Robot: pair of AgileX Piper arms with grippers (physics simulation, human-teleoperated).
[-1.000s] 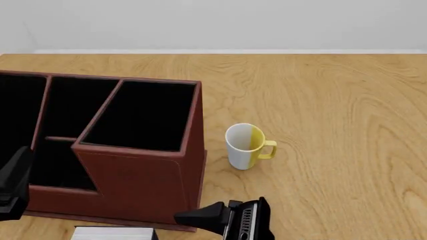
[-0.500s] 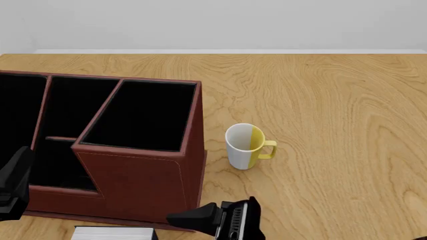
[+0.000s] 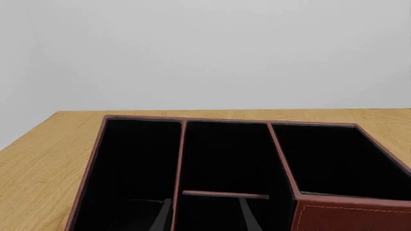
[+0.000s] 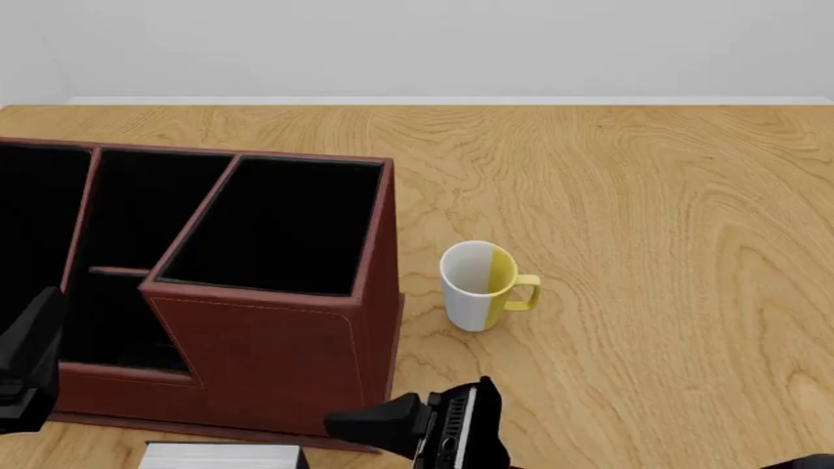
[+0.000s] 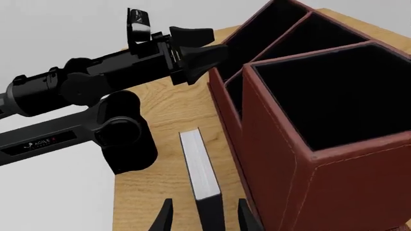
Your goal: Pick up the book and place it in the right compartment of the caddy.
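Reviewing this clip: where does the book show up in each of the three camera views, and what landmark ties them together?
Front view: the book stands at the bottom edge, just in front of the caddy.
Right wrist view: the book stands on the table beside the caddy's tall wall, running toward the gripper's fingertips.
Left wrist view: not in the picture.
Shared landmark: the caddy's right compartment.

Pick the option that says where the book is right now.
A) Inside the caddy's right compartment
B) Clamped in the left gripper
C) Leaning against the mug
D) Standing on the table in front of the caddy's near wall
D: the book stands upright on the table beside the caddy, with the open right gripper straddling its near end and the right compartment empty.
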